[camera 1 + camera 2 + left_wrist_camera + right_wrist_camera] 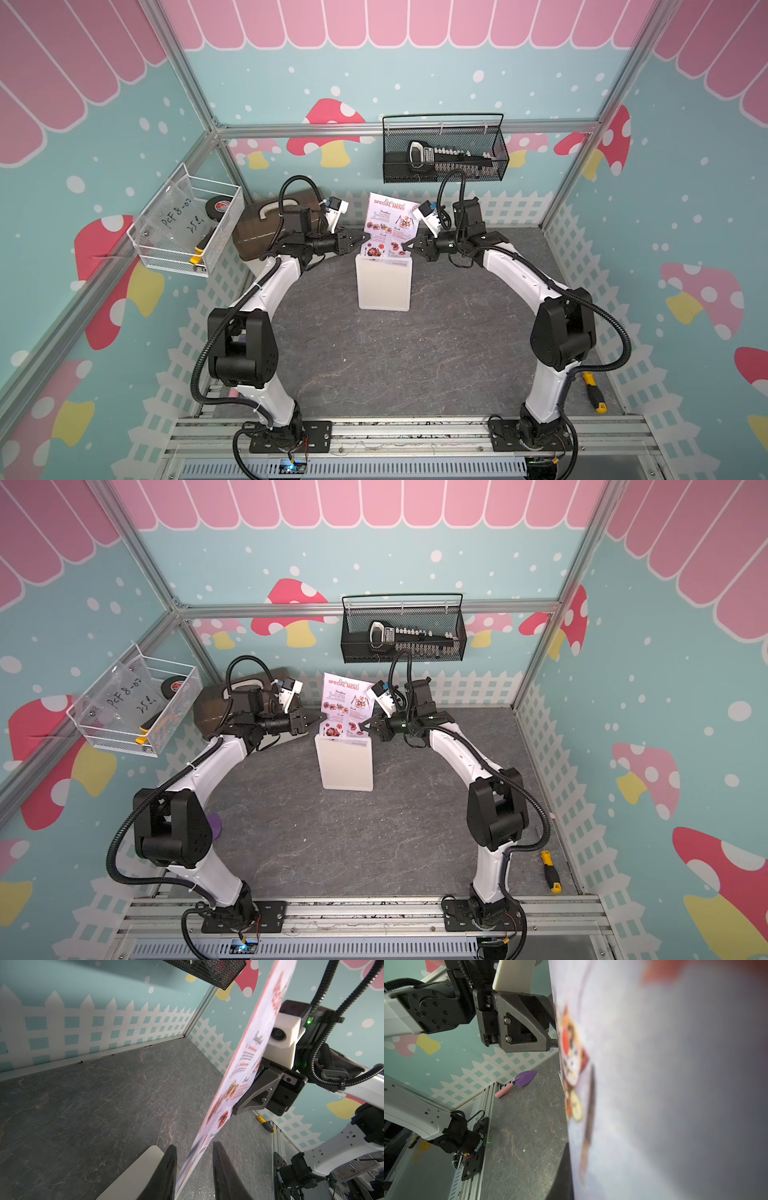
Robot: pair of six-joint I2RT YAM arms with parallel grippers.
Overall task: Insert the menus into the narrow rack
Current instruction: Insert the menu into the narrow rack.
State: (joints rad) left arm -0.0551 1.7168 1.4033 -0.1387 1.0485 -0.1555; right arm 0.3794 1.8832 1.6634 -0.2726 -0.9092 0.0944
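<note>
At the far middle of the grey stone-pattern desk (374, 365), a flat white translucent plastic rack (383, 286) with rounded corners stands with its open end facing up. A thin white paper menu (390, 224) with a red SPECIAL MENU heading and small food photos stands nearly upright above that end, leaning a little toward the back. Both top views show its bottom edge meeting the rack's top edge (345, 739). I can't tell whether the edge is inside the slot or just resting on the lip.

The right hand (405, 245) is pressed together on the menu's right edge, low on the sheet. In the left wrist view its finger (245, 1101) lies flat against the paper. The sheet fills most of the right wrist view and is blurred.

The left hand (365, 237) is at the menu's left edge at about the same height. In the left wrist view its fingers (224, 1167) are parted with the sheet running between them and a gap showing. It reads as a loose guide around the edge rather than a clamp.

Step in hand, as a judgement: insertion is just starting. The sheet is lined up over the mouth and almost all of it is outside the rack.

The next move calls for feeding the menu straight down, along the sleeve. The bottom edge has to stay square to the narrow opening. The right hand drives, and the left hand keeps the paper from bowing or skewing. The paper is floppy, so pushing from high up would likely buckle it, and the low grip helps.
</note>
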